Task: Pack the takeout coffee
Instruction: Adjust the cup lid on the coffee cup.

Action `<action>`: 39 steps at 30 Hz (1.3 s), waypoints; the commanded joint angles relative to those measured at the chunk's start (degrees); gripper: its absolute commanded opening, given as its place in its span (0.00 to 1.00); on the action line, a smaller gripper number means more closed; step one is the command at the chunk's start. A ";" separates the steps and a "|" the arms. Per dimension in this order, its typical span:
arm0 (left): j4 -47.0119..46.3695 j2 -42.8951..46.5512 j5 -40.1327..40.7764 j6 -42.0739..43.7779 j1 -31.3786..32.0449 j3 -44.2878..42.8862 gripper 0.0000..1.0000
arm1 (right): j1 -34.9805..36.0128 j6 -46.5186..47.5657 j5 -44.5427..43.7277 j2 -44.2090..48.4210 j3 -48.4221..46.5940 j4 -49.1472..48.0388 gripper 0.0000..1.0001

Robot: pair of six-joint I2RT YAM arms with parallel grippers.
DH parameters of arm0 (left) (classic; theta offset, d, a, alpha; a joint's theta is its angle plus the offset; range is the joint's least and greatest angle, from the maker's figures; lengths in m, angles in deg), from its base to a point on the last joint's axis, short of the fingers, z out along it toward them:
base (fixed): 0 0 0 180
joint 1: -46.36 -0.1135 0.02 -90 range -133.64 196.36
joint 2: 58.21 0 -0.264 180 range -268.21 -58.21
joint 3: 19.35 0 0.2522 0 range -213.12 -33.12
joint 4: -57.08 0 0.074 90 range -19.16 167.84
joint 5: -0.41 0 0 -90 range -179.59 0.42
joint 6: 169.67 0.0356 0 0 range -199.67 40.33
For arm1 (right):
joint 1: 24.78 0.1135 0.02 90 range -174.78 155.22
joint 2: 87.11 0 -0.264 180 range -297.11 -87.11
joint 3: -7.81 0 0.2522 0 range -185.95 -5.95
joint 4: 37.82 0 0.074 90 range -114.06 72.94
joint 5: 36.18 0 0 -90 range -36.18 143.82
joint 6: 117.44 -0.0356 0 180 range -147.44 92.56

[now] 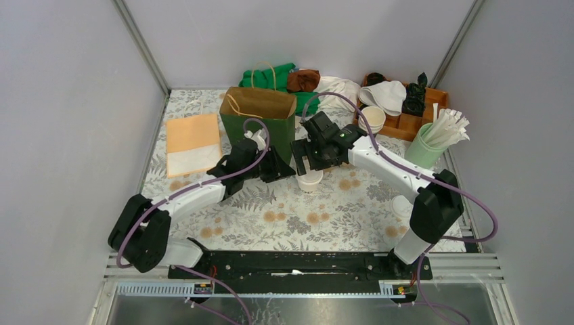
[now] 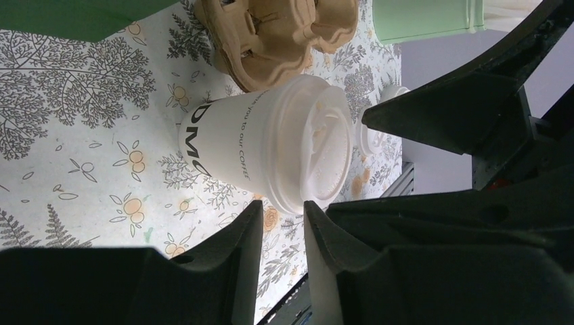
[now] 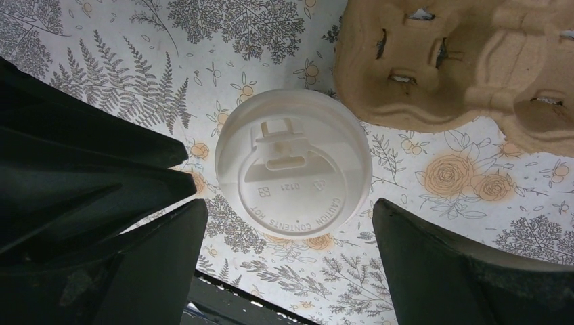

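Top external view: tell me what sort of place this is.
Probably a mock café packing station inside a grey-walled robot cell: a lidded takeout coffee, a pulp cup carrier and a green paper bag.

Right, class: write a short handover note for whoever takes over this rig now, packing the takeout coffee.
Left gripper: barely open, holding nothing.
Right gripper: wide open over the takeout coffee, fingers either side of its lid, not gripping.
Coffee: upright on the table, next to the pulp carrier, in front of the paper bag.
Done: nothing packed.
To do: grip the coffee, pack it.
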 commanded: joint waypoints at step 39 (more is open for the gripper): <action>-5.15 -5.07 -2.62 0.54 -2.10 -1.68 0.27 | 2.63 1.21 -4.05 -8.72 -5.12 4.37 0.97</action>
